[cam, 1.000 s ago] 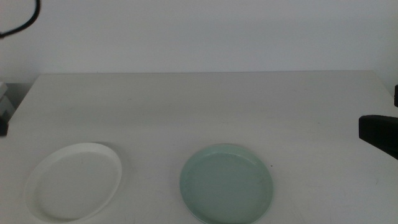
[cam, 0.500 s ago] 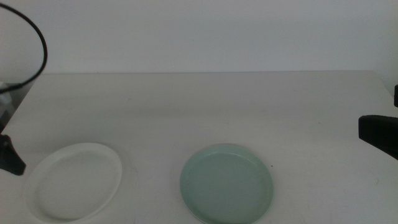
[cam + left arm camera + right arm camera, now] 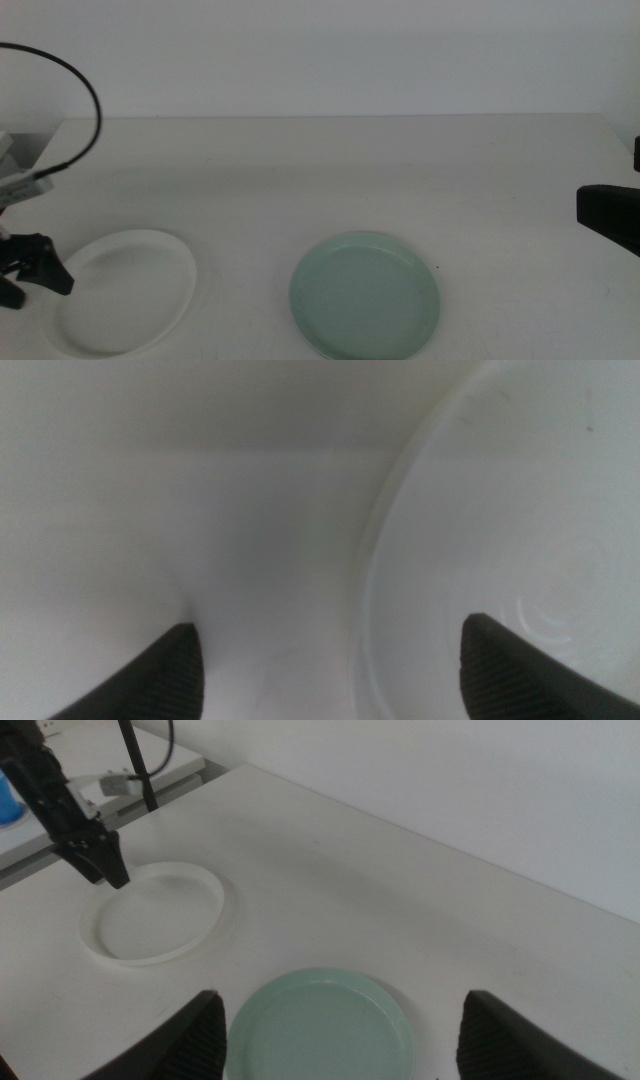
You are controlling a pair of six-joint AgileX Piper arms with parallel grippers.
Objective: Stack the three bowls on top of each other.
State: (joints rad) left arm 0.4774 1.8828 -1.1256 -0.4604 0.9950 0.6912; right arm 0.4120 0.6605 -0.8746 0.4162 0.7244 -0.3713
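Middle view: left gripper (image 3: 25, 280) w/ jaws spread, straddling white bowl's (image 3: 125, 290) outer rim; mint bowl (image 3: 365, 296) sits well apart beside white bowl; right gripper (image 3: 340, 1030) spread, waiting at table's right side

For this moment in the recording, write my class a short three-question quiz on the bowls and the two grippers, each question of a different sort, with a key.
1. True or false: the white bowl already sits on top of the mint green bowl.
2. Which gripper is at the white bowl's rim? A) the left gripper B) the right gripper
3. Fill in: the number of bowls visible in the middle view is ____.

Key
1. False: the bowls lie apart on the table.
2. A. Its open jaws straddle the rim in the left wrist view; the right gripper waits, open, at the table's right side.
3. Two; no grey-blue bowl shows in any view.
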